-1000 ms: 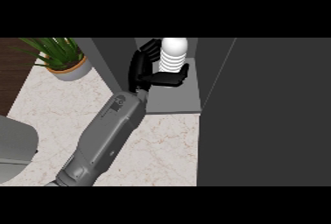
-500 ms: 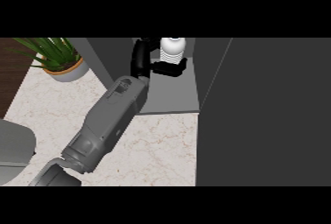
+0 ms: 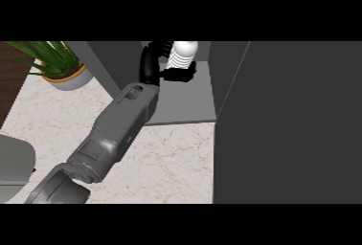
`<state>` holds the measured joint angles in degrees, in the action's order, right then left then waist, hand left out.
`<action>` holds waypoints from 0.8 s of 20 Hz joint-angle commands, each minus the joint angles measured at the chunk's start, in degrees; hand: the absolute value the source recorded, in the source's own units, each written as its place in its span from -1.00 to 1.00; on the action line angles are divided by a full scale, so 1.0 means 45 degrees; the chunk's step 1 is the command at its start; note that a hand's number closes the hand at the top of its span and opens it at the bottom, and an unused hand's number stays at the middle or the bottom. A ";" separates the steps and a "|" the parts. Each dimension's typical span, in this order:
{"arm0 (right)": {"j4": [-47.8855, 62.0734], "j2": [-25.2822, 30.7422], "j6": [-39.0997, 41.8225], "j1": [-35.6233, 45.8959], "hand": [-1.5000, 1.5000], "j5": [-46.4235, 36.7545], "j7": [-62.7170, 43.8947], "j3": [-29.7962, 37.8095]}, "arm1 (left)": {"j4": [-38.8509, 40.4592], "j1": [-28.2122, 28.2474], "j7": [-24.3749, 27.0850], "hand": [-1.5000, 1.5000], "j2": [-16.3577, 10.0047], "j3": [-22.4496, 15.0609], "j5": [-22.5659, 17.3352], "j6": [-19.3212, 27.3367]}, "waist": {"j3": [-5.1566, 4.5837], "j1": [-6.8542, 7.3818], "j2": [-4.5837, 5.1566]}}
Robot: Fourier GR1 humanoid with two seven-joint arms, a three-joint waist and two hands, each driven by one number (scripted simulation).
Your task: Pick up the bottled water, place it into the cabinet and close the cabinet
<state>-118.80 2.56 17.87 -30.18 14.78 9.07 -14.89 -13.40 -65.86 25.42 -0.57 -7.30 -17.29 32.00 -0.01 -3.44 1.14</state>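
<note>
Head view: bottle (image 3: 184, 52) is leaning, top tipped to the right, inside cabinet (image 3: 189, 101), upper centre, with left hand (image 3: 151, 64) loosely round it, so it may not stand once released.

The bottle's (image 3: 184, 53) lower part is hidden behind the curled fingers (image 3: 180, 75) of the hand (image 3: 150, 64), so I cannot tell whether its base touches the cabinet (image 3: 187, 103) floor. The picture's top edge, at 12 o'clock, cuts off the hand and the cabinet's inside. The arm (image 3: 113, 134) runs off the lower edge at 7 o'clock. A rounded grey shape (image 3: 14, 160) at 8 o'clock is cut by the left edge, and what it is cannot be told. The plant's (image 3: 50, 57) leaves at 10 o'clock are cropped. The dark panel (image 3: 297, 119) at 3 o'clock hides the surface (image 3: 170, 158) behind it.
</note>
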 commanded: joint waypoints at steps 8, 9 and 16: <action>0.0211 0.0034 0.0097 0.0058 -1.00 -0.0248 0.0330 -0.0097 | 0.1959 -0.0085 0.0739 -1.00 -0.0388 -0.0284 0.1031 0.1948 | -0.0007 -0.0247 0.0129; 0.0021 0.0161 0.0189 -0.0092 -1.00 0.0252 0.0119 0.0085 | 0.1945 -0.0145 0.0646 -1.00 -0.0500 -0.0137 0.0931 0.2017 | -0.0006 -0.0159 0.0087; -0.0602 0.0451 0.0182 -0.0032 -1.00 0.0301 -0.0324 0.0135 | 0.2379 -0.0178 0.0504 -1.00 -0.0385 -0.0083 0.1008 0.2287 | -0.0015 -0.0293 0.0148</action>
<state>-119.33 3.57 18.41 -29.97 15.99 8.96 -14.03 -4.34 -67.77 26.98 -1.63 -7.36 -13.61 40.34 0.13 -4.53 1.38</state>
